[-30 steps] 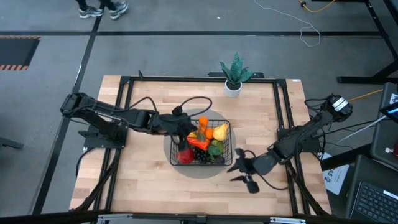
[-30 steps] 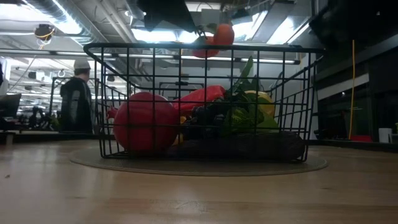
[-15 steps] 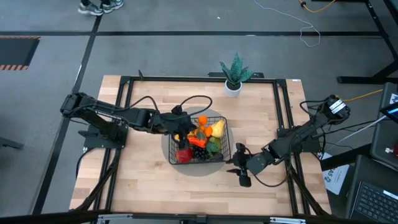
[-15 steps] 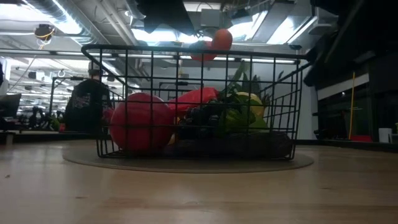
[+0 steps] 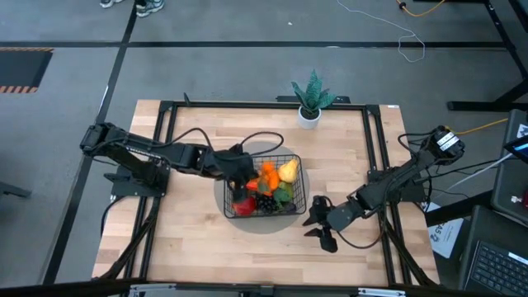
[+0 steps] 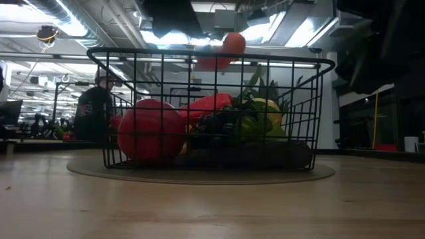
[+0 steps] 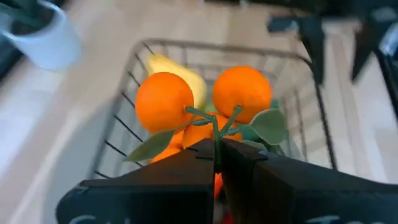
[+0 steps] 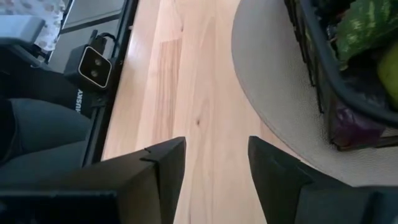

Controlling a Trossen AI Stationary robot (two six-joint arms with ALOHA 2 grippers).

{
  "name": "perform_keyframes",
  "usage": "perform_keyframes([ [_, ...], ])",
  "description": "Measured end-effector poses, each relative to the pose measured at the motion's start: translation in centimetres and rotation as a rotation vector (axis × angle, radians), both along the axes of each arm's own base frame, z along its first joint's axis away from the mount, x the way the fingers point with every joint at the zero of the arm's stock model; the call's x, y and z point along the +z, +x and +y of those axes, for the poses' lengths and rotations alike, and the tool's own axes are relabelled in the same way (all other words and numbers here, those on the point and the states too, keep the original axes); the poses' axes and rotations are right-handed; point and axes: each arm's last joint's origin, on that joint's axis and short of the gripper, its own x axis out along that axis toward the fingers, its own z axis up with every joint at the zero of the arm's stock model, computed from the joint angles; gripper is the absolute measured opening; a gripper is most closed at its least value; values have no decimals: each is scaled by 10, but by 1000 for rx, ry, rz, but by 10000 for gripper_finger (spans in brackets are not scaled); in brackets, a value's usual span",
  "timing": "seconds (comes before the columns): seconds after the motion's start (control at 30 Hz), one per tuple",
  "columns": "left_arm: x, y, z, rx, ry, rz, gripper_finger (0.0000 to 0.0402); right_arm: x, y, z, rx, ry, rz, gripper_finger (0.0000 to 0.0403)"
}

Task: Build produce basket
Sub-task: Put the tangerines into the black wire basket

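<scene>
The black wire basket (image 5: 303, 191) stands on a round grey mat at the table's middle. It holds produce: a red apple (image 6: 149, 129), a yellow pear (image 5: 289, 171), dark grapes (image 5: 266, 202) and a green piece (image 8: 367, 25). My left gripper (image 5: 246, 170) reaches over the basket's left side, shut on a bunch of oranges (image 7: 165, 102) joined by a leafy green stem. The oranges (image 6: 231, 44) hang above the rim. My right gripper (image 5: 322, 228) stands open just off the basket's near right corner, low over the wood, with nothing between its fingers (image 8: 163, 167). My left gripper pinches the green stem (image 7: 218, 132) where the oranges join, between its two fingers. The fingers slant down from the table's left. The oranges sit just beyond the fingertips, clear of the basket and above the produce in it.
A potted plant in a white pot (image 5: 311, 103) stands at the far edge. The grey mat (image 8: 267, 93) spreads past the basket on all sides. Black rails (image 5: 165, 111) frame the table. Bare wood lies near and left. A person (image 6: 93, 109) stands in the room behind.
My right gripper has rolled its wrist and sunk a little beside the basket's near right corner, staying open. The basket has slid slightly toward the far edge. My left gripper keeps the oranges above the rim. The person behind has walked to the right.
</scene>
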Motion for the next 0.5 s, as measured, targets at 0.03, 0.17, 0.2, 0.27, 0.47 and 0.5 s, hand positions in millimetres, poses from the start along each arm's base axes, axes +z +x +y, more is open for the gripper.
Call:
perform_keyframes([
  [0.03,-1,-1,-1,-24,-14,17,0,0,0,0,-2,3,1,165],
  [0.17,-7,-5,-6,-129,-104,90,0,0,0,0,-13,15,6,165],
  [0.2,-8,-6,-7,-143,-110,105,0,0,0,0,-12,15,5,165],
  [0.27,-9,-7,-10,-150,-107,123,0,0,0,0,-12,15,5,165],
  [0.47,-10,-9,-17,-172,-102,134,0,0,0,0,-12,14,5,165],
  [0.5,-10,-9,-18,-175,-102,134,1,0,0,0,-11,14,5,165],
])
